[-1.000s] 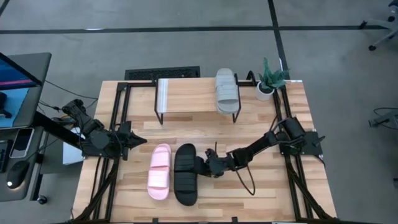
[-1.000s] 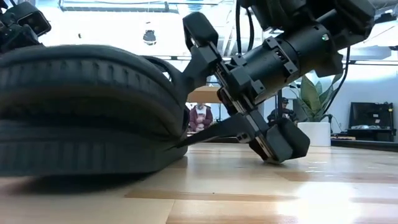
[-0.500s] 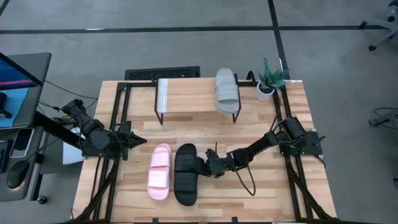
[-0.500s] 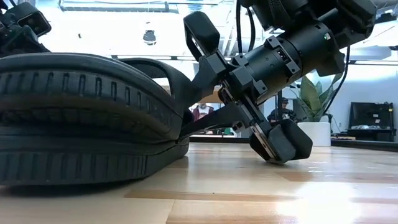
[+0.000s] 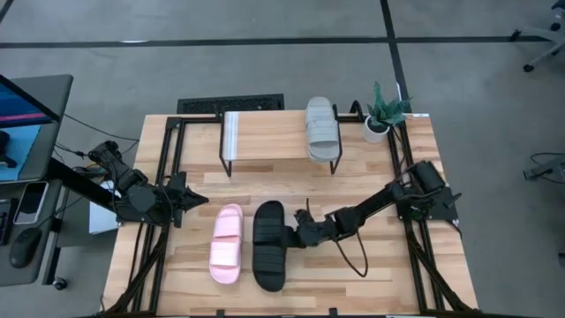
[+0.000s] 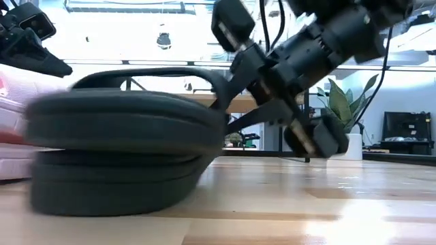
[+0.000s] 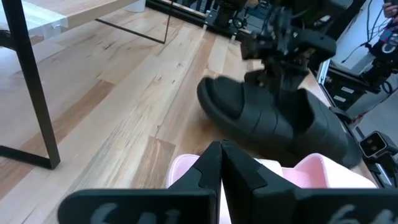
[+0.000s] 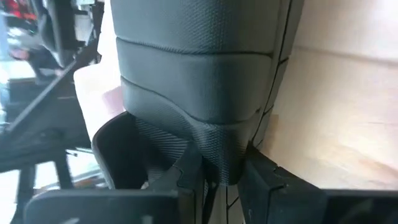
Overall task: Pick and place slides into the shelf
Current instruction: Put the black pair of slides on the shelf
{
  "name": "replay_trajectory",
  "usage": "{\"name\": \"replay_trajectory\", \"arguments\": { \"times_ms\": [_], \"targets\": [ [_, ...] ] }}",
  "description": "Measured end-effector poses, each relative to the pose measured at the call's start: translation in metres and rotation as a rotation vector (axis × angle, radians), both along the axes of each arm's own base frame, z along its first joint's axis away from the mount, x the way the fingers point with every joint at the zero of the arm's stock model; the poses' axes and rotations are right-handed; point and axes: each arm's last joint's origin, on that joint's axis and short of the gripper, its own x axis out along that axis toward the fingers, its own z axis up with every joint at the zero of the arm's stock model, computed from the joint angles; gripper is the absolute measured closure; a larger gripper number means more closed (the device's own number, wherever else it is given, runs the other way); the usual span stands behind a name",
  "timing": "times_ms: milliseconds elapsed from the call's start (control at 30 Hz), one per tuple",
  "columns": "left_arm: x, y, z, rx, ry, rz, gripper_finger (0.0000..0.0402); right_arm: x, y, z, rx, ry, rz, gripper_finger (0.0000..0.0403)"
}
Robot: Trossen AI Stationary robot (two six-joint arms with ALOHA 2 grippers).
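While the right gripper seemingly pinches the black slide's right edge, left gripper closed, bare desk right of it.

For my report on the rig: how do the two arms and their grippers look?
Both arms are dark, almost black, built of blocky jointed segments. A loose black cable loops beside the right arm. The right gripper has a boxy body and flat fingers; the left gripper tapers to a point.
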Motion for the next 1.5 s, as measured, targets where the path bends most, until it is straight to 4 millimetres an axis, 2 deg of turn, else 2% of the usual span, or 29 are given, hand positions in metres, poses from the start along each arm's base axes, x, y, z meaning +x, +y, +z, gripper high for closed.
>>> {"name": "replay_trajectory", "arguments": {
  "times_ms": [167,600,800,1200,1333,1500],
  "targets": [
    [0.0,0.0,0.0,0.002,0.002,0.0,0.0401,-0.011,-0.007,0.025,-0.085,0.026,0.031,0.0353],
    [0.0,0.0,0.0,0.003,0.003,0.001,0.0401,-0.03,-0.022,0.084,-0.189,-0.056,0.07,0.0355],
    [0.0,0.0,0.0,0.003,0.004,0.001,0.0401,-0.048,-0.029,0.105,-0.252,-0.035,0.082,0.0357],
    [0.0,0.0,0.0,-0.008,0.003,0.005,0.0401,-0.081,-0.042,0.159,-0.358,-0.174,0.124,0.0357],
    [0.0,0.0,0.0,-0.008,0.003,0.005,0.0401,-0.091,-0.051,0.18,-0.421,-0.153,0.147,0.0357],
    [0.0,0.0,0.0,-0.015,0.002,0.01,0.0401,-0.093,-0.068,0.211,-0.562,-0.13,0.18,0.0359]
  ]
}}
